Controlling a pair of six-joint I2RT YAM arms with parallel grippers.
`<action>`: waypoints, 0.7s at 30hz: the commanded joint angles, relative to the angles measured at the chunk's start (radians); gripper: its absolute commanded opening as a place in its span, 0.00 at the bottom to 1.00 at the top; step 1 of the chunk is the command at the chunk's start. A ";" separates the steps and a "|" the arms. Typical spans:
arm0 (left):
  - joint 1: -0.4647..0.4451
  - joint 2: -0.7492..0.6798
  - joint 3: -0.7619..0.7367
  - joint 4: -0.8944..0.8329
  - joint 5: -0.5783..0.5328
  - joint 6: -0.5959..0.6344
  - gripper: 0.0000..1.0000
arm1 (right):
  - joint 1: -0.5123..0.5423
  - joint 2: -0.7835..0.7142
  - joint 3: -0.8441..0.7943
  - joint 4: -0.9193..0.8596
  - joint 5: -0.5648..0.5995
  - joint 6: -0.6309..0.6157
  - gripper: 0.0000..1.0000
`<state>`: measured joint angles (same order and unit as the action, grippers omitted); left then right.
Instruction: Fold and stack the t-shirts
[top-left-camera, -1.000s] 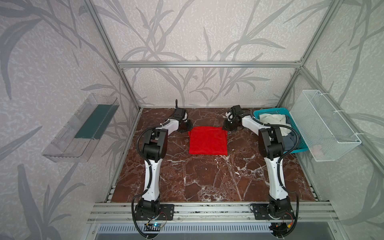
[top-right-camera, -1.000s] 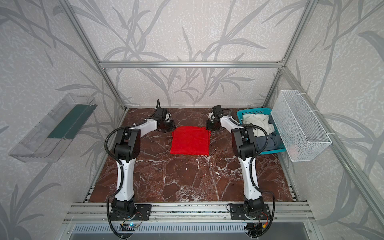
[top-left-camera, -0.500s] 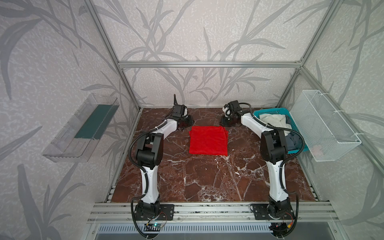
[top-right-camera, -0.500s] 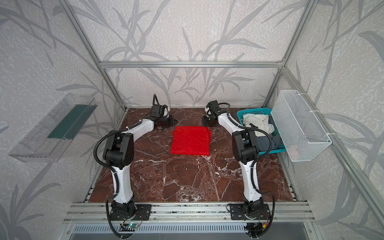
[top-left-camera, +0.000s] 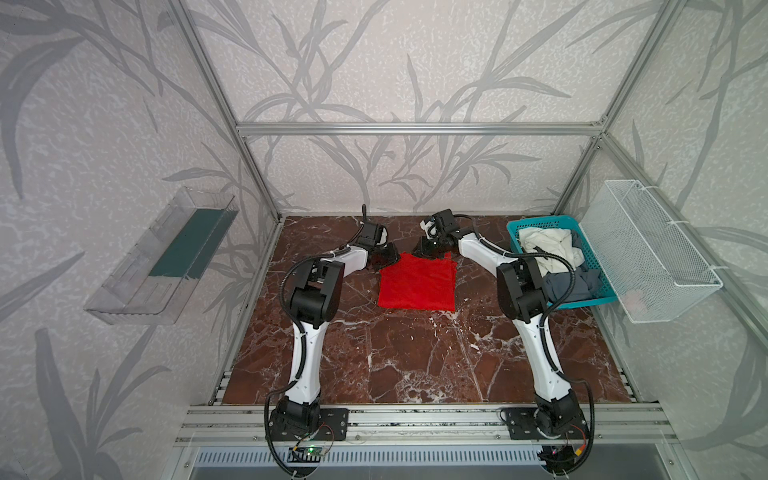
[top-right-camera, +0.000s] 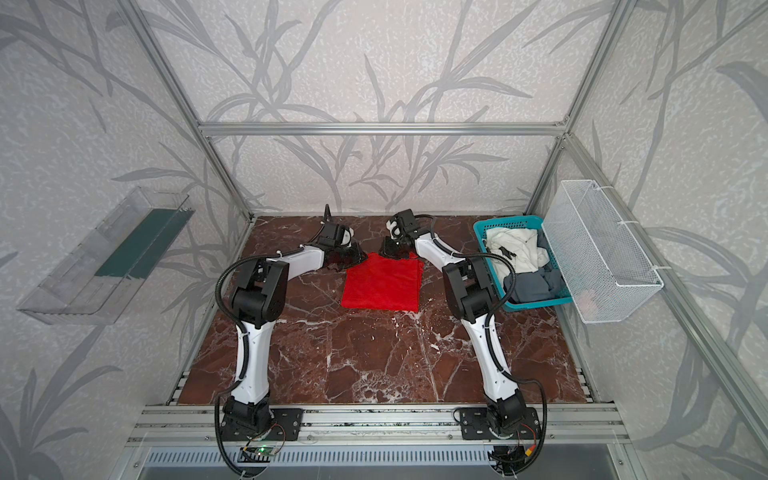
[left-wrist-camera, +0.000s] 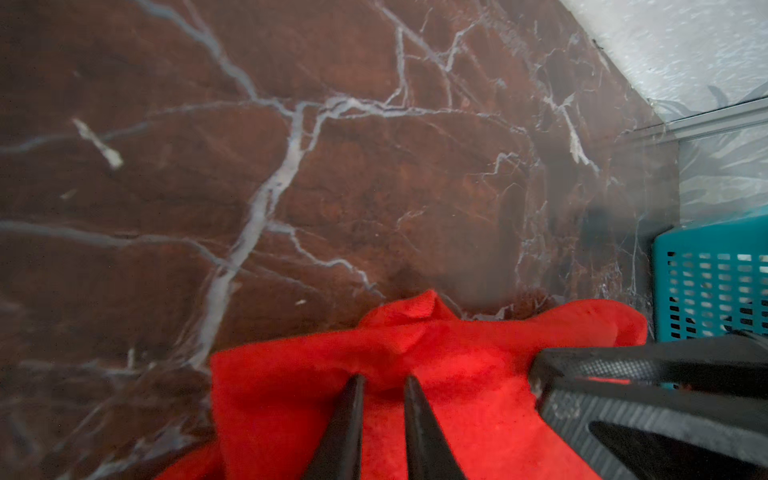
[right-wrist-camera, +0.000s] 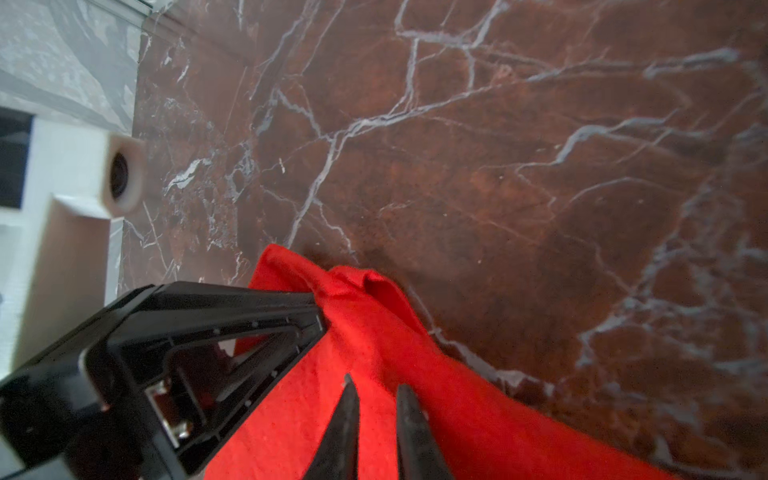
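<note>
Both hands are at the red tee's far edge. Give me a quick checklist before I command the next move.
1. Left hand pinching the red tee at its far edge: not ok, fingers part open.
2. Right hand pinching the same far edge: not ok, fingers part open.
3. Gap between the two hands: ok, though narrow.
4. Red tee's near edge flat on the table: ok.
5. All layers caught in each grip: cannot tell.
6. White tee and grey-blue tee folded: not ok, both crumpled in the teal basket.
</note>
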<state>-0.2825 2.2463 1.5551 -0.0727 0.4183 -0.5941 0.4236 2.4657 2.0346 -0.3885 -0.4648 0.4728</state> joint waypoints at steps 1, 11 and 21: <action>0.007 0.017 -0.008 0.027 -0.012 -0.012 0.21 | -0.014 0.032 0.023 0.008 -0.001 0.024 0.19; 0.017 0.006 -0.052 0.015 -0.025 -0.001 0.18 | -0.125 -0.094 -0.281 0.135 0.013 0.026 0.17; 0.016 -0.133 -0.120 0.000 -0.018 0.038 0.17 | -0.183 -0.269 -0.452 0.173 0.018 -0.049 0.17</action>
<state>-0.2737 2.1986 1.4681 -0.0185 0.4221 -0.5865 0.2443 2.2757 1.6184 -0.1883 -0.4801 0.4625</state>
